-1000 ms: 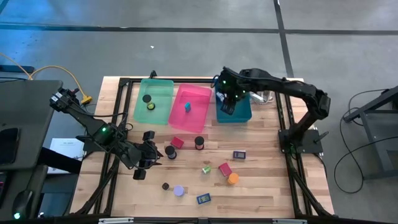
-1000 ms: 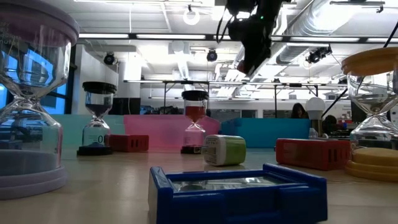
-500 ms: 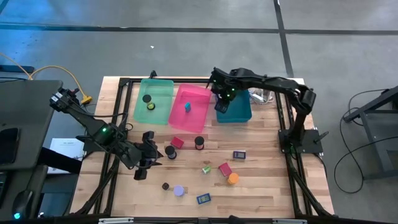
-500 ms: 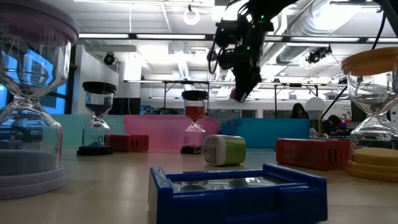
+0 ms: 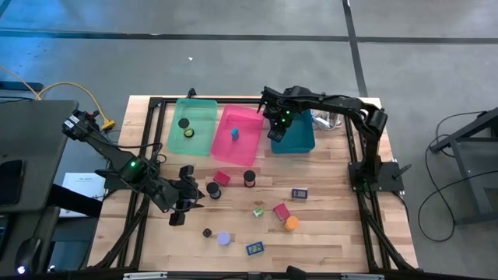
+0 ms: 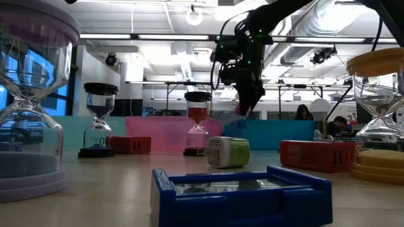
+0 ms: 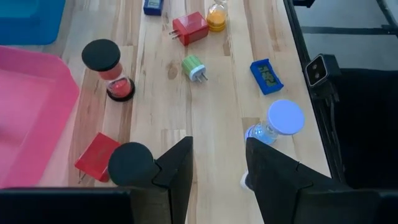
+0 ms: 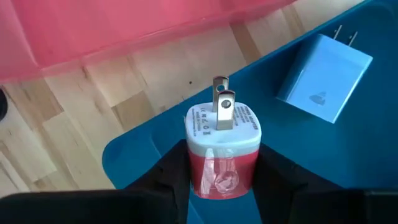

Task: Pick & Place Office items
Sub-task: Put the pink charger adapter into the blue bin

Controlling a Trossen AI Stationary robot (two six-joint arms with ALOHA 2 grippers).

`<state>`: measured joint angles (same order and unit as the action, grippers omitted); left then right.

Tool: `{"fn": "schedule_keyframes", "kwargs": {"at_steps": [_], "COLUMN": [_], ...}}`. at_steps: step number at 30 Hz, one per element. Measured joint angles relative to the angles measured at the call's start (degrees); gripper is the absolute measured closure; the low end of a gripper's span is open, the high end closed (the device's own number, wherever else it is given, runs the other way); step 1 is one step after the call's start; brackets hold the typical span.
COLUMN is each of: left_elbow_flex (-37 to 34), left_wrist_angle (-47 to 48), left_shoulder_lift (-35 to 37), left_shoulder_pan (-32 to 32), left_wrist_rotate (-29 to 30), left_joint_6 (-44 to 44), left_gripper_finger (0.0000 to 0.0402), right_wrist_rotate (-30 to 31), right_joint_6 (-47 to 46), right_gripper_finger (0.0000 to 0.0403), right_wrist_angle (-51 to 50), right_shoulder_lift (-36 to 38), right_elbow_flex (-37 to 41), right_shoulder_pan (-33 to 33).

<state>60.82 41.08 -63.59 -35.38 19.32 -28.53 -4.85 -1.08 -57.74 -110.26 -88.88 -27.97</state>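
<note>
Red-and-white plastic: a small plug-in charger (image 8: 222, 146), prongs pointing up toward the wrist, is clamped by its red body between the two fingers of the right gripper (image 8: 221, 163). It is held over the near corner of the teal bin (image 8: 311, 162), where a pale blue charger (image 8: 323, 70) already lies; the pink bin (image 8: 124, 25) stands just beside, with a strip of bare wood between them.

The piece is judged light, stiff and smooth-sided, so slipping is likelier than crushing. The flat side faces are the best hold; the prongs are best left alone.

In the high view the right gripper (image 5: 277, 128) hangs at the teal bin's (image 5: 299, 141) left edge, close to the pink bin's (image 5: 241, 117) wall. That wall is the only thing judged to stand in the way of a release.

The left gripper (image 7: 217, 165) waits well above the table's left half, part-open and holding nothing. Near it are noted a black-capped sand timer (image 7: 106, 65), a red block (image 7: 97, 157), a green plug (image 7: 194, 66) and a blue case (image 7: 267, 75).
</note>
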Motion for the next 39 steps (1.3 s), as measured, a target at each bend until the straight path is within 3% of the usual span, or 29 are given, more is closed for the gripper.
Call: {"fn": "schedule_keyframes", "kwargs": {"at_steps": [32, 39], "left_elbow_flex": [0.0, 0.0], "left_wrist_angle": [-1.3, -1.3], "left_shoulder_lift": [0.0, 0.0], "left_shoulder_pan": [0.0, 0.0], "left_wrist_rotate": [0.0, 0.0], "left_joint_6": [-2.3, -2.3], "left_gripper_finger": [0.0258, 0.0258], "right_wrist_rotate": [-1.5, -0.5], "right_joint_6": [0.2, -0.8], "right_gripper_finger": [0.0281, 0.0233], "right_wrist_angle": [7.7, 8.6], "right_shoulder_lift": [0.1, 0.1], "right_elbow_flex": [13.5, 14.1], "right_shoulder_pan": [-2.6, -2.5]}}
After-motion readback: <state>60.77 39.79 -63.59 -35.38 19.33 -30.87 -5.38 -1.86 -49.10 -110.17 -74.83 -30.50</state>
